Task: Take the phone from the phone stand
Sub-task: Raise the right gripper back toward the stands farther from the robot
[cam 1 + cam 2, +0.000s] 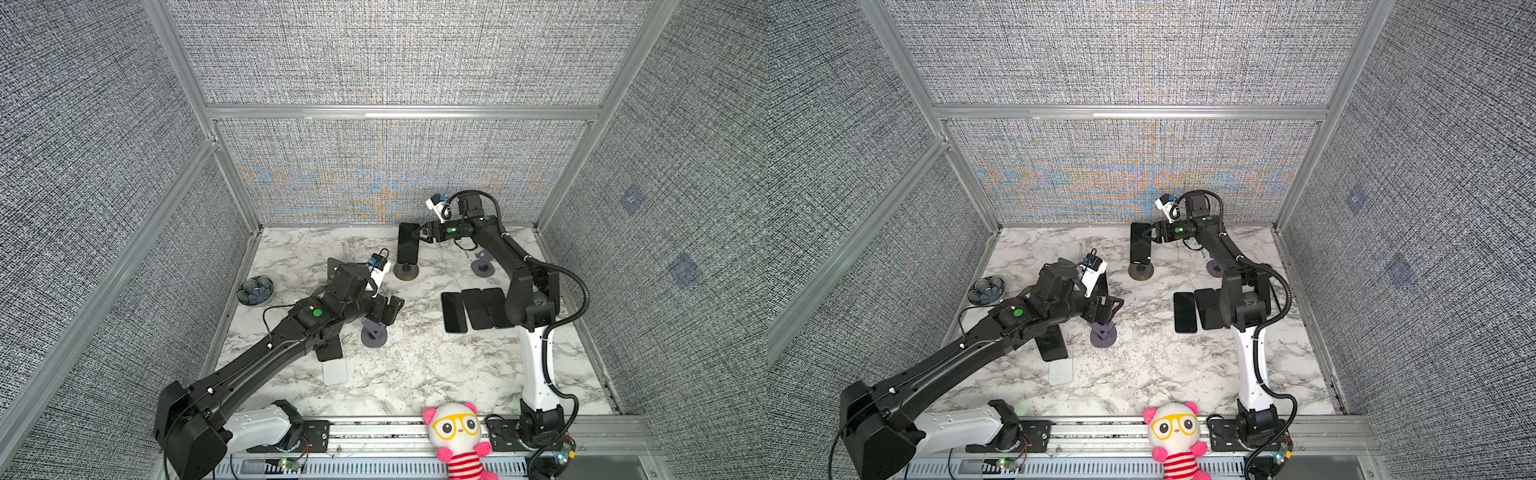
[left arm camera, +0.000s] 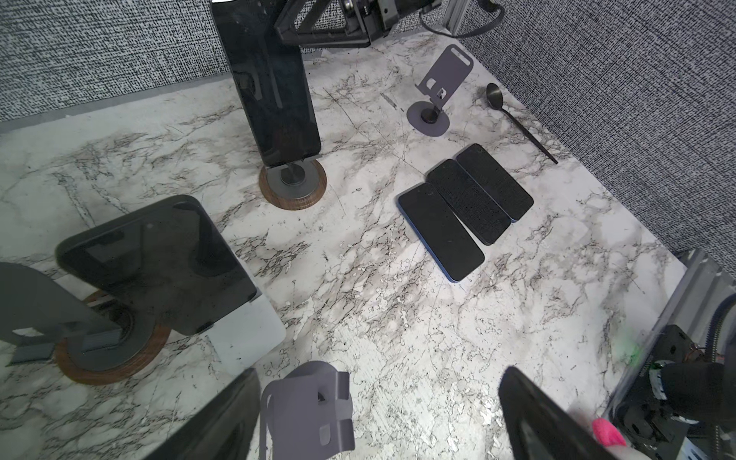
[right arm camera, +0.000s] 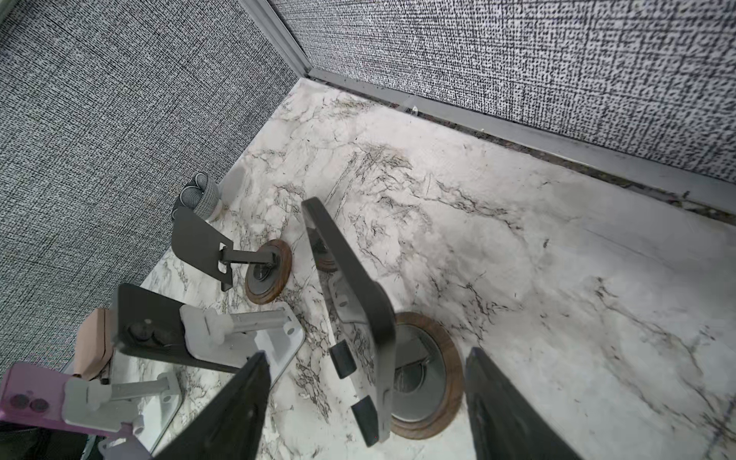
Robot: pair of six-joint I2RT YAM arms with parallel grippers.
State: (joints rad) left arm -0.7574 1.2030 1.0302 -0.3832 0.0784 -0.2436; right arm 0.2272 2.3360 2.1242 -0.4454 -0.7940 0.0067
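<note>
A pink-and-white plush toy (image 1: 455, 434) sits nearest, on the near rail (image 1: 374, 428), its lower half cut off by the frame edge. Behind it the left arm (image 1: 257, 357) covers much of the left side of the marble table (image 1: 415, 374). Under the arm only part of a black phone (image 1: 330, 351) on a white stand (image 1: 334, 370) shows in both top views. A dark stand on a wooden base (image 3: 267, 271) is mostly hidden there too.

At the edge of the right wrist view a purple phone (image 3: 28, 394) on a white bracket (image 3: 95, 402) is cut off. Whether it is real or a reflection I cannot tell. A black spoon (image 2: 517, 119) at the far right shows only from the left wrist camera, because the right arm (image 1: 536, 374) hides it from above.

The phone (image 1: 408, 243) stands upright in the phone stand (image 1: 406, 272), which has a round wood-rimmed base, at the far middle of the table. The right gripper (image 1: 419, 235) is at the phone's upper part. Its fingers (image 3: 239, 406) are spread on either side of the phone's thin edge, with a gap visible on each side. The left gripper (image 1: 388, 311) hangs over a grey stand (image 1: 374, 336), its fingers (image 2: 533, 418) wide apart and pinching nothing.

Counted:
- three dark phones (image 1: 478, 309), flat and side by side on the right
- two grey stands, the second grey stand (image 1: 482, 266) far right and partly behind the right arm
- two wood-based stands
- one dark petalled bowl (image 1: 255, 291) by the left edge
</note>
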